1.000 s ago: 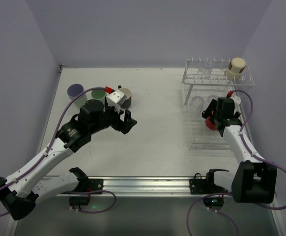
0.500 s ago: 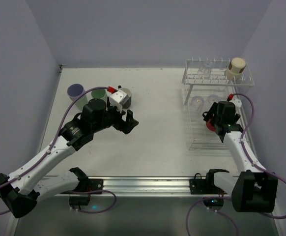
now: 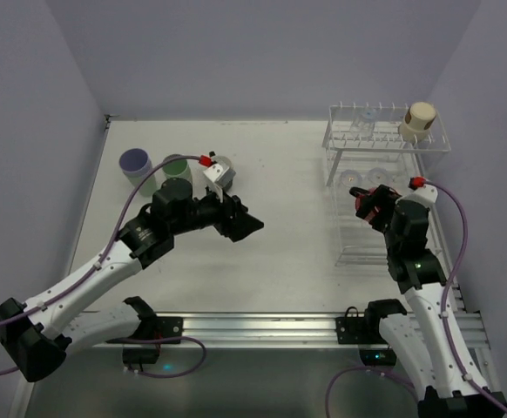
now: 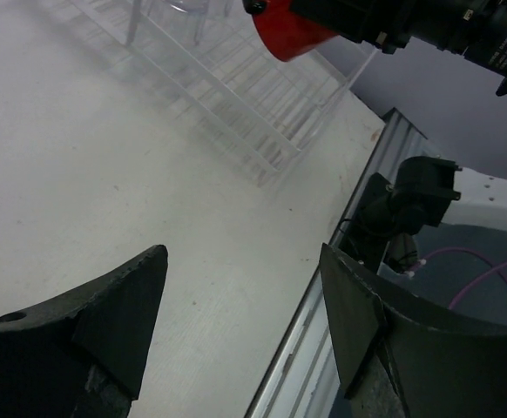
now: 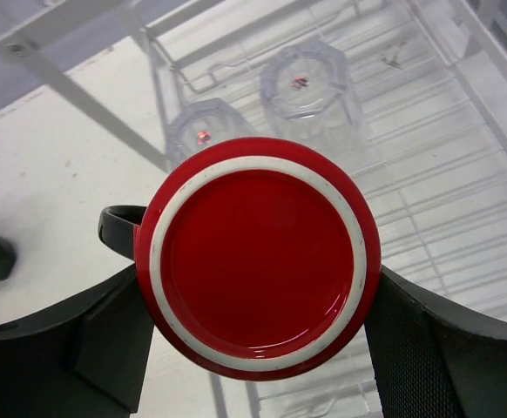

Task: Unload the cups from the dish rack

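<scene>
Right gripper (image 3: pixel 367 204) holds red mug (image 3: pixel 372 212) above dish rack (image 3: pixel 358 252) lower tier. Beige tumbler (image 3: pixel 420 119) sits on upper tier. Lavender tumbler (image 3: pixel 135 163) and green tumbler (image 3: pixel 176 165) stand on table (image 3: pixel 280 165), far left. Left gripper (image 3: pixel 246 223) hovers over the middle of the table.

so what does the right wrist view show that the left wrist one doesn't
Only right wrist: the ringed base of the red mug, and two clear glasses in the dish rack. Only left wrist: the left gripper, jaws open and empty, and the table-edge rail. Both: the mug, the rack and the table.
</scene>
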Action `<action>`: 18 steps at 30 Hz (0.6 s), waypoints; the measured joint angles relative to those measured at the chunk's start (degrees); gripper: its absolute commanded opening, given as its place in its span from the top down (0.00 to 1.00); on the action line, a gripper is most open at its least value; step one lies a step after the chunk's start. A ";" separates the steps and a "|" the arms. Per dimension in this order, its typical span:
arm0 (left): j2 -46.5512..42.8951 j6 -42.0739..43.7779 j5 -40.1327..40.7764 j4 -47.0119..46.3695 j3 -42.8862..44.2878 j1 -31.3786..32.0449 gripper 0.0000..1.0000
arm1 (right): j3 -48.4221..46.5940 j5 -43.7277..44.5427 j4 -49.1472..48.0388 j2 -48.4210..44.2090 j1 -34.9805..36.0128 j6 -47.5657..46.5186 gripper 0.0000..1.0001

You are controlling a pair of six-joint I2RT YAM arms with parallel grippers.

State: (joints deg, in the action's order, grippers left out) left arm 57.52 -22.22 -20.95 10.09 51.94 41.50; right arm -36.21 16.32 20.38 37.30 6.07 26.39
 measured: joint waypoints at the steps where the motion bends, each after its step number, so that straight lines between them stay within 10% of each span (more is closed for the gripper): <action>1: 0.48 -1.42 -1.01 -2.27 -1.18 0.61 0.26 | -0.13 -0.79 0.28 -1.27 0.81 0.22 0.55; 18: 13.60 -20.46 -6.08 -43.06 -12.66 6.54 0.26 | 6.47 -39.93 -22.80 -5.53 6.25 23.69 0.59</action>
State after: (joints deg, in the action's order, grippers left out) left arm 71.11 -42.68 -27.03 -32.97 39.29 48.03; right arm -29.74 -23.62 -2.42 31.77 12.32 50.09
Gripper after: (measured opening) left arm 0.741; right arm 0.845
